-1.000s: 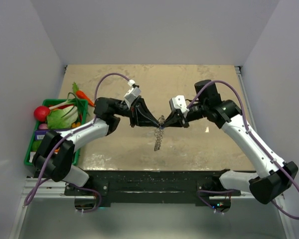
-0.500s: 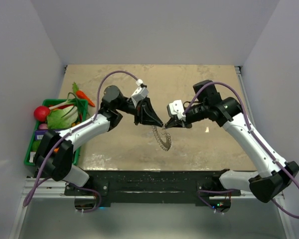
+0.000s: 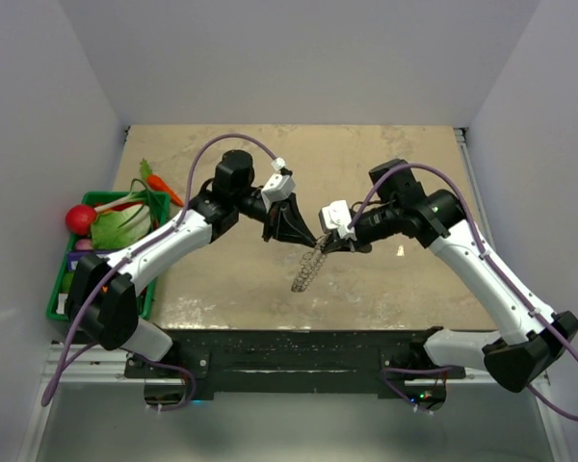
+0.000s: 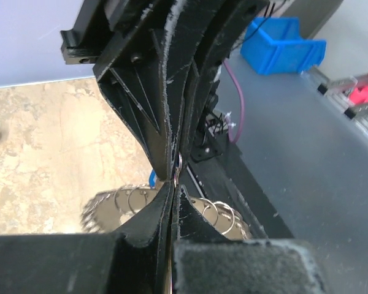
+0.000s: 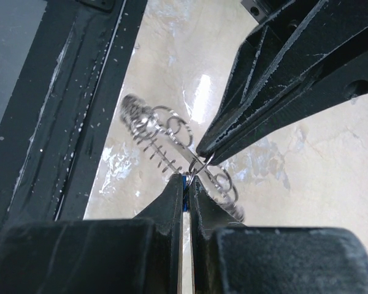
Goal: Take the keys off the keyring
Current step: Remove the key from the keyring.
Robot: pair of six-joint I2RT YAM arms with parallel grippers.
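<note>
Above the table's middle my two grippers meet tip to tip. The keyring [image 3: 306,274], a grey coil-like loop, hangs below them and looks blurred. My left gripper [image 3: 311,240] is shut on a thin wire ring of the keyring [image 5: 200,163]. My right gripper [image 5: 185,177] is shut on the key; only a sliver of its blue head [image 5: 184,184] shows between the pads. In the left wrist view my left gripper [image 4: 173,185] is closed tight, with coils of the keyring [image 4: 224,213] on both sides and a speck of the blue key [image 4: 152,178] behind.
A green basket [image 3: 60,294] with a leafy white radish [image 3: 116,226] and a red ball [image 3: 78,218] stands at the table's left edge. A carrot [image 3: 162,186] lies beside it. A black rail [image 3: 289,351] runs along the near edge.
The left arm's wrist has swung up and right while the right gripper stayed almost in place. The pinch point stayed near the middle. The hanging keyring swung right, then back to the left.
</note>
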